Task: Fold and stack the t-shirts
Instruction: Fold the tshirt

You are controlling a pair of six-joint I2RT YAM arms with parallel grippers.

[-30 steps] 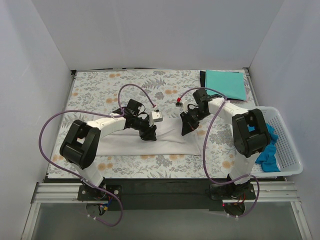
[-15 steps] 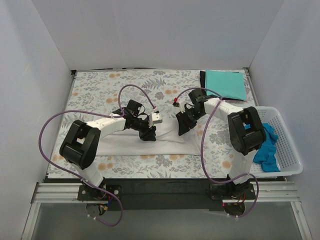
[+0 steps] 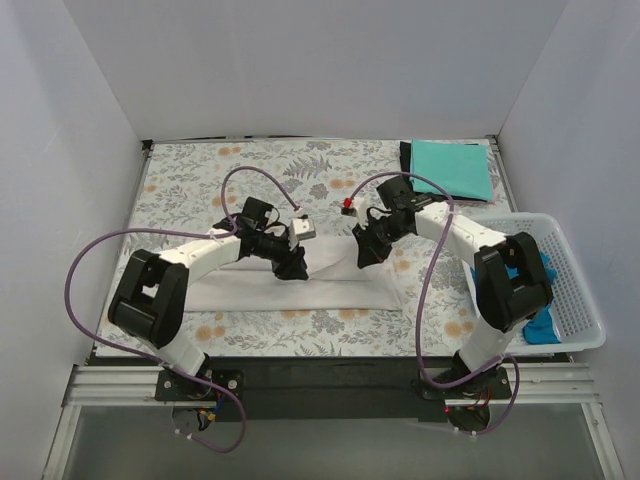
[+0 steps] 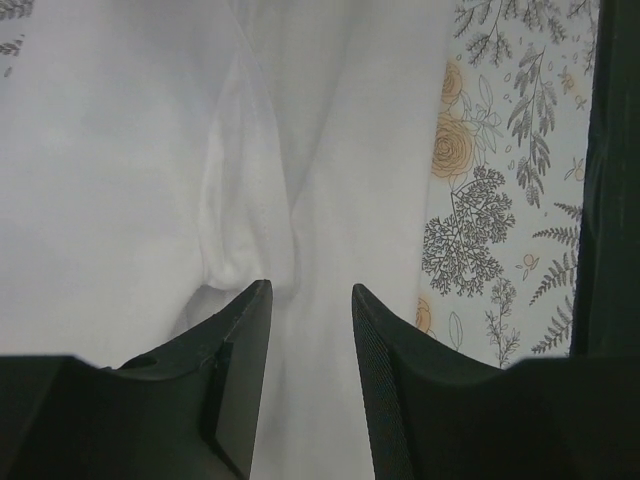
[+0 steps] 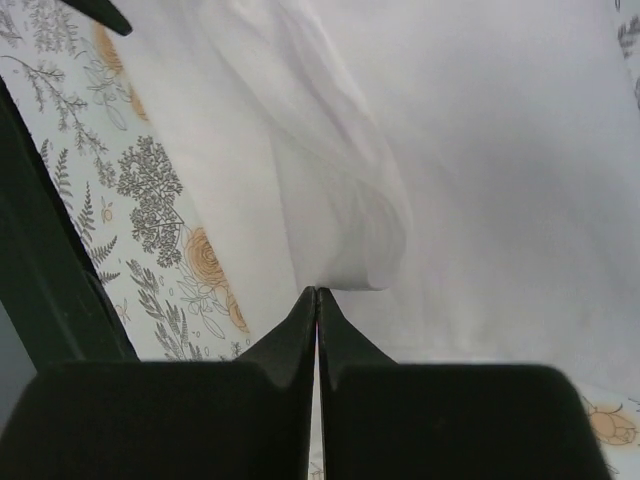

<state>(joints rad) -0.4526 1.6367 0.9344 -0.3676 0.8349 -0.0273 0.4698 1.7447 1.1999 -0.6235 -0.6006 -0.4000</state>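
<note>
The white t-shirt [image 3: 330, 284] lies as a long flat band across the near middle of the floral table cloth [image 3: 180, 180]. Over its left half hangs the left gripper [image 4: 310, 290], its jaws narrowly apart with nothing caught between them and a puckered ridge of cloth just ahead of the tips. To the right, the right gripper [image 5: 316, 292] has its jaws pressed together at the edge of a raised fold; whether it has pinched any fabric cannot be told. Further right, a folded teal t-shirt [image 3: 452, 168] sits on a dark one [image 3: 405, 156] at the far corner. A bright blue t-shirt [image 3: 538, 300] lies in the white basket [image 3: 585, 300]. The white shirt looks light, limp and apt to sag and wrinkle, so it is probably best taken by a doubled edge or corner, both ends lifted together.
</note>
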